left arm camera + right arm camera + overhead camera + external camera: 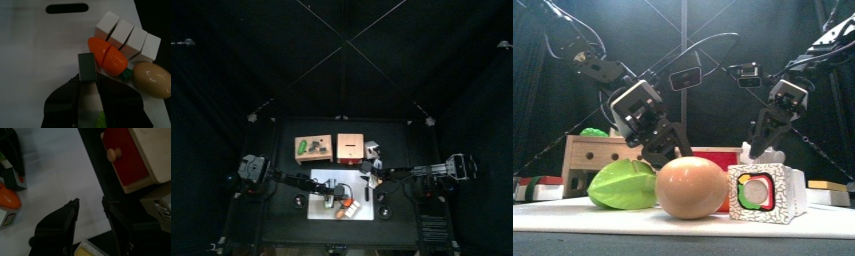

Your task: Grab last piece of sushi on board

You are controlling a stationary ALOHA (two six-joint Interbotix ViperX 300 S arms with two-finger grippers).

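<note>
The white board (40, 50) fills most of the left wrist view, with its handle slot at the far end. An orange-red piece, the carrot (107, 54), lies on the board against a row of white blocks (127, 37). My left gripper (87, 75) hangs low over the board (329, 180), its tips right beside the carrot. Its jaws stand apart, and a dark grey-green block fills the gap between them. I cannot tell whether they press on it. My right gripper (91, 203) hovers open and empty over the board's edge (53, 168).
A tan egg (691, 187), a green leafy lump (623, 185) and the patterned white blocks (767, 195) crowd the board's front. Two tan boxes (311, 147) (352, 147) stand behind the board. One box (147, 153) has a red drawer front and lies close to the right gripper.
</note>
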